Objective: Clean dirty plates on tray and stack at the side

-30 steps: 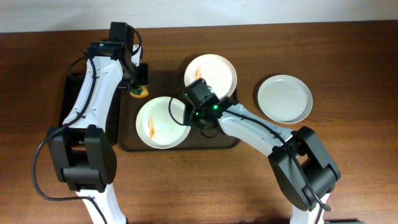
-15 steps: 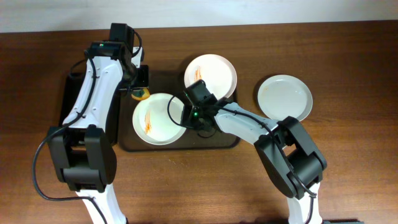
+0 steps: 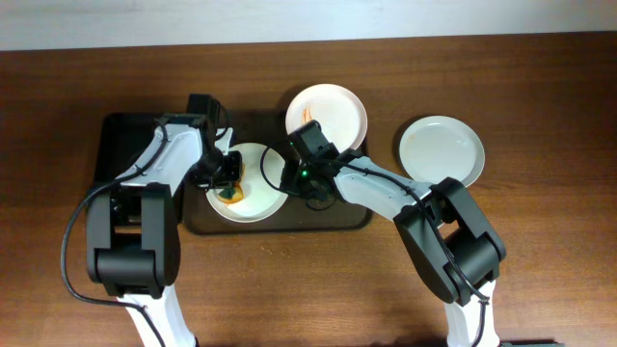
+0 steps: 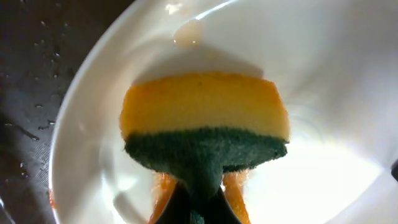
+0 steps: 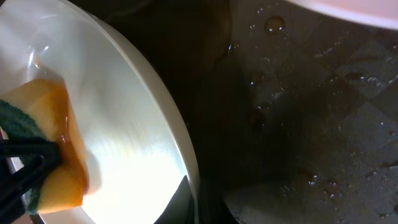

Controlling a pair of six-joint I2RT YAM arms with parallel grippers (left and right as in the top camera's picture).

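On the tray (image 3: pixel 289 220) a dirty plate (image 3: pixel 258 198) lies at the left, streaked with orange sauce (image 4: pixel 163 194). My left gripper (image 3: pixel 228 175) is shut on a yellow-and-green sponge (image 3: pixel 231 194) and presses it onto this plate. In the left wrist view the sponge (image 4: pixel 205 118) fills the middle, green side toward the gripper (image 4: pixel 199 210). My right gripper (image 3: pixel 295 179) is shut on the plate's right rim (image 5: pixel 171 118), seen low in its wrist view (image 5: pixel 200 205). A second dirty plate (image 3: pixel 328 114) sits on the tray's back right. A clean white plate (image 3: pixel 442 152) rests on the table to the right.
A smaller black tray (image 3: pixel 120 145) lies left of the main tray, under my left arm. The tray floor (image 5: pixel 311 124) is wet with droplets. The edge of the second plate (image 5: pixel 348 7) shows at the top of the right wrist view.
My left gripper carried the sponge from the tray's back-left corner down onto the near plate. My right gripper shut on that plate's rim, and the plate shifted slightly left.
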